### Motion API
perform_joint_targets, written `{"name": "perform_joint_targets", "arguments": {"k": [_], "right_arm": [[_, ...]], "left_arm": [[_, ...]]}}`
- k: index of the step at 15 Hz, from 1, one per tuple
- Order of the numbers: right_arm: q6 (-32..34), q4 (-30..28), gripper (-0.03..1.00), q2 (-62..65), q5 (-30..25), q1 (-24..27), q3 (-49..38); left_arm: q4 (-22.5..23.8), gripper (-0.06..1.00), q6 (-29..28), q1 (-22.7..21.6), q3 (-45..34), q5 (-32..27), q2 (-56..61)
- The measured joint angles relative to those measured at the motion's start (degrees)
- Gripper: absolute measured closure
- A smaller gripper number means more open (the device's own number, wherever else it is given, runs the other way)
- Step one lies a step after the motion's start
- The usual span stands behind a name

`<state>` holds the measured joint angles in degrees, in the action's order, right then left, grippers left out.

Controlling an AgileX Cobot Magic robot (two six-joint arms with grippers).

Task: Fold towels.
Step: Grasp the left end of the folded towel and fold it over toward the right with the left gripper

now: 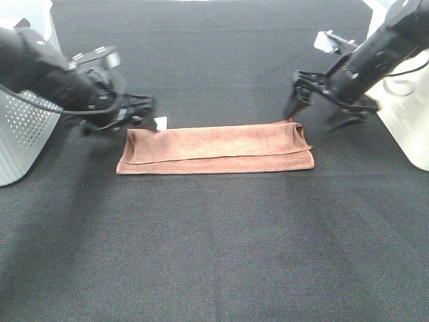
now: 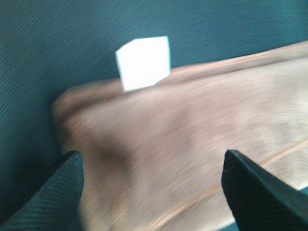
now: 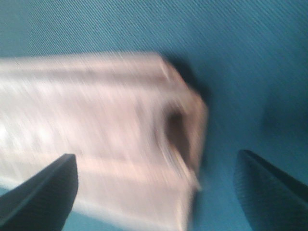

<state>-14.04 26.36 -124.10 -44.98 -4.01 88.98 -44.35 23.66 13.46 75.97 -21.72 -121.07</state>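
The terracotta towel (image 1: 214, 149) lies folded into a long flat strip in the middle of the black table, its small white tag (image 1: 160, 123) at the far left corner. My left gripper (image 1: 142, 115) is open and empty just above that corner; its wrist view shows the towel (image 2: 192, 134), the tag (image 2: 143, 62) and both fingertips (image 2: 53, 192) spread wide. My right gripper (image 1: 320, 109) is open and empty, just above and behind the towel's far right corner. Its blurred wrist view shows the towel's folded end (image 3: 120, 134) between spread fingertips (image 3: 269, 187).
A perforated white basket (image 1: 20, 134) stands at the left table edge behind my left arm. A white container (image 1: 409, 127) stands at the right edge beside my right arm. The table is covered in black cloth (image 1: 214, 255).
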Motion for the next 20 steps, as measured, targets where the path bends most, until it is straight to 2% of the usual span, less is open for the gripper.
{"name": "perform_joint_targets", "arguments": {"k": [1,2,4,8,10,14,15,17,20], "right_arm": [[1.66,-1.95,0.14,0.4,-2.35,0.0,0.06],[1.83,-2.41,0.13,0.4,-2.98,0.0,0.06],[2.29,-2.46,0.13,0.4,-3.5,0.0,0.11],[2.64,-2.46,0.13,0.4,-3.72,0.0,0.11],[2.64,-2.46,0.13,0.4,-3.9,0.0,0.11],[2.64,-2.46,0.13,0.4,-3.9,0.0,0.11],[2.64,-2.46,0.13,0.4,-3.9,0.0,0.11],[2.69,-2.46,0.13,0.4,-3.95,0.0,0.11],[2.69,-2.41,0.13,0.4,-4.41,0.0,0.11]], "left_arm": [[3.78,0.19,-6.25,-1.32,0.0,-2.18,-0.29],[5.73,0.19,-9.57,-1.89,0.06,-3.32,-0.8],[6.19,0.19,-11.63,-2.01,0.11,-4.18,-2.12],[2.98,0.2,-11.92,-1.89,1.95,-4.47,-4.53],[2.35,0.33,-11.97,-1.89,4.87,-6.53,-6.47],[1.43,0.88,-12.15,-1.89,6.88,-9.34,-8.31],[1.78,0.91,-12.15,-1.89,7.05,-9.85,-8.31],[5.56,0.91,-12.38,-1.89,7.05,-10.49,-6.99],[16.16,0.91,-17.13,-1.89,7.05,-12.2,-0.63]]}}
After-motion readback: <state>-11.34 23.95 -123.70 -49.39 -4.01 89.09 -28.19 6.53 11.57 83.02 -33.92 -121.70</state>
